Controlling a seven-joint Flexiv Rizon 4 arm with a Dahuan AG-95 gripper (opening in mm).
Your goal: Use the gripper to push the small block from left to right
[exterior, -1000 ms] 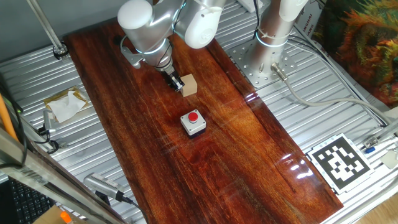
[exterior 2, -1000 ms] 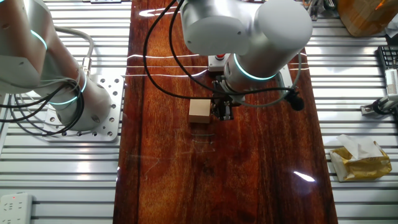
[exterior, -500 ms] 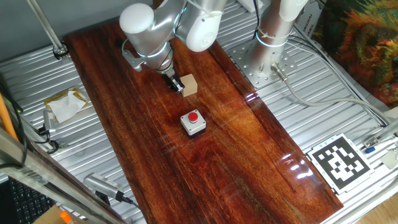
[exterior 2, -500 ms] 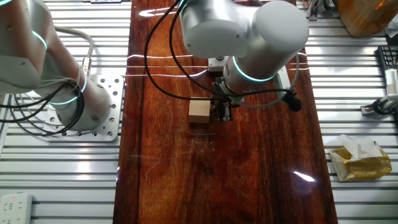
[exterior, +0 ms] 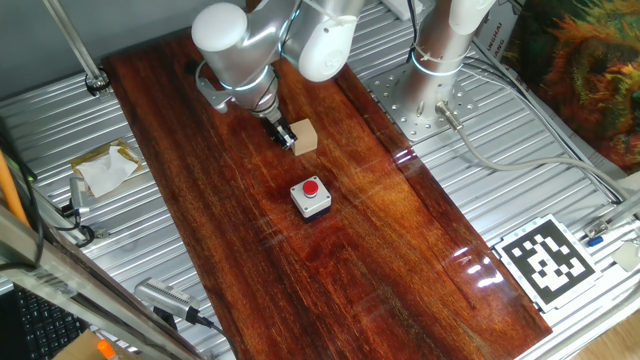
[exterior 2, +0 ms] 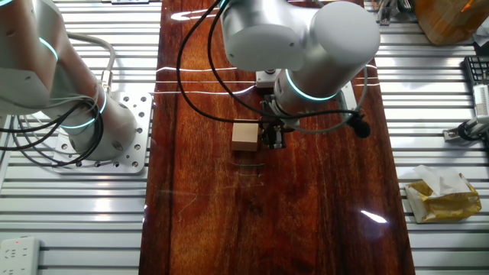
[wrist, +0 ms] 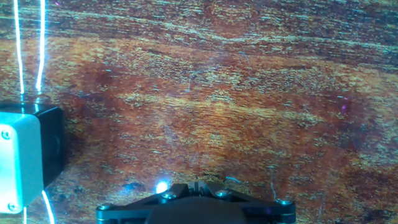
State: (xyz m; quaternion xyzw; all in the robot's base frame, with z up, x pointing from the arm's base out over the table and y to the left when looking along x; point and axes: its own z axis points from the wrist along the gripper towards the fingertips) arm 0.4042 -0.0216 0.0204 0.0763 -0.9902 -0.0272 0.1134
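Observation:
The small block [exterior: 304,138] is a light-tan wooden cube on the dark wooden board [exterior: 380,260]. My gripper [exterior: 285,135] stands at its left side, touching or nearly touching it, with the black fingers together. In the other fixed view the block [exterior 2: 244,136] lies just left of the gripper [exterior 2: 272,139]. In the hand view the gripper [wrist: 198,184] shows shut at the bottom edge with nothing between the fingers, and the block is out of view.
A grey box with a red button [exterior: 311,197] sits on the board near the block; it also shows in the other fixed view [exterior 2: 267,74] and the hand view [wrist: 18,158]. A fixed white-and-silver post [exterior: 445,40] stands at the back right. A marker tag [exterior: 547,260] lies at the right, crumpled paper [exterior: 105,170] at the left.
The arm's upper joint has shifted slightly. The gripper tip and the block stay in nearly the same place.

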